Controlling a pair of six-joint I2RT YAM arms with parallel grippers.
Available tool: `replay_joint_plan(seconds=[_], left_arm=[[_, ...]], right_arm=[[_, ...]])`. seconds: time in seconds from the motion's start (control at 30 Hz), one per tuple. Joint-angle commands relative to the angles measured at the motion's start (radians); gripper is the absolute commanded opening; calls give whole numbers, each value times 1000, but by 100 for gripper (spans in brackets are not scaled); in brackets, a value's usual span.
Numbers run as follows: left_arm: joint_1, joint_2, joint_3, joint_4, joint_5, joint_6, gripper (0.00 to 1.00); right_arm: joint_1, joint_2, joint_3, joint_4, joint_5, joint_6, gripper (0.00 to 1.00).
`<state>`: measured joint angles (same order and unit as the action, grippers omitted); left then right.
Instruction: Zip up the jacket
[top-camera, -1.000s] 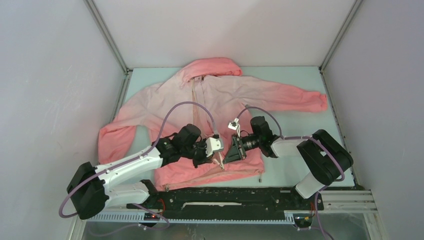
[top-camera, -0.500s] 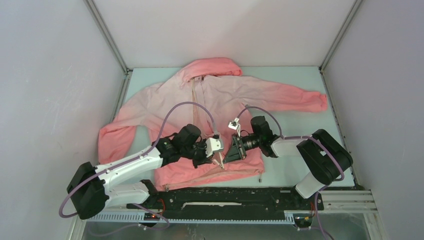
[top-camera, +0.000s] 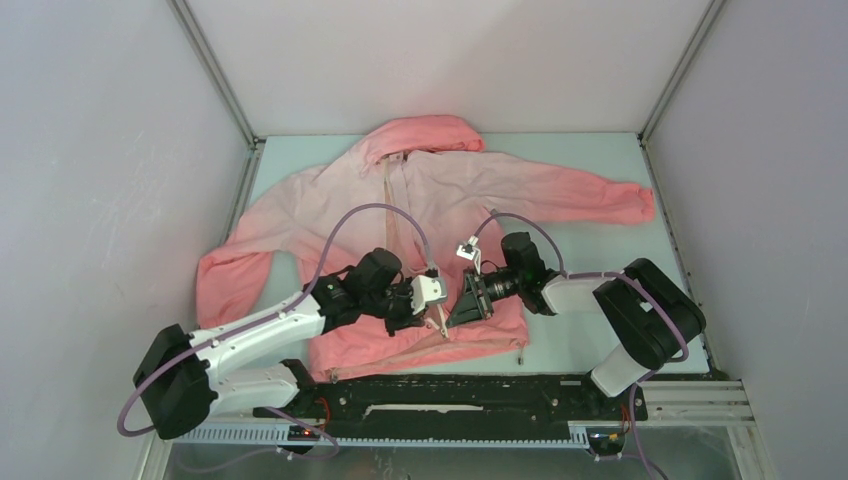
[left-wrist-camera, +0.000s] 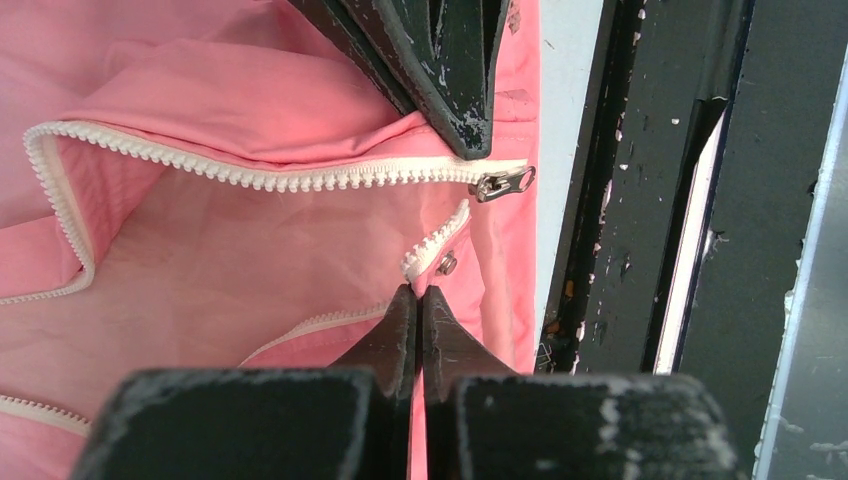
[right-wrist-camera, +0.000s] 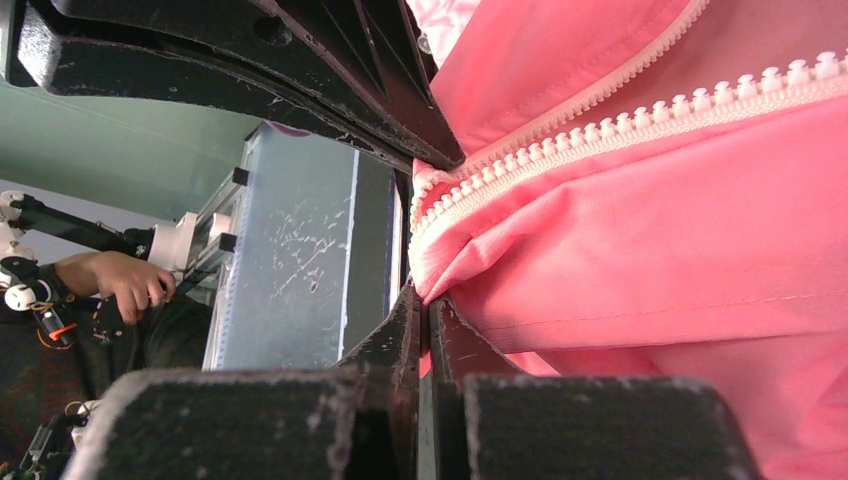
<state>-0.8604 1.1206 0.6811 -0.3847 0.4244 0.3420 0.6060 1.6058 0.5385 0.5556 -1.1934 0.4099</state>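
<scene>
Top external view: the jacket (top-camera: 480, 190) lies unzipped on the counter (top-camera: 600, 155); the left gripper (left-wrist-camera: 418, 300) and right gripper (right-wrist-camera: 425, 305) each pinch its hem fabric beside the open zipper (left-wrist-camera: 280, 178).

left gripper (left-wrist-camera: 419, 300) clamped, right gripper (right-wrist-camera: 424, 300) clamped, tips close
</scene>
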Motion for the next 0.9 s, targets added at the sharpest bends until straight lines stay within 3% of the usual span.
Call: replay_joint_plan(seconds=[0.0,0.87], left_arm=[[6,2,35,8,36,19,0],[5,17,38,-2,94,16,0]], right_arm=[[6,-31,25,34,-23,-20,0],[13,-30,21,68,-33,-7,0]])
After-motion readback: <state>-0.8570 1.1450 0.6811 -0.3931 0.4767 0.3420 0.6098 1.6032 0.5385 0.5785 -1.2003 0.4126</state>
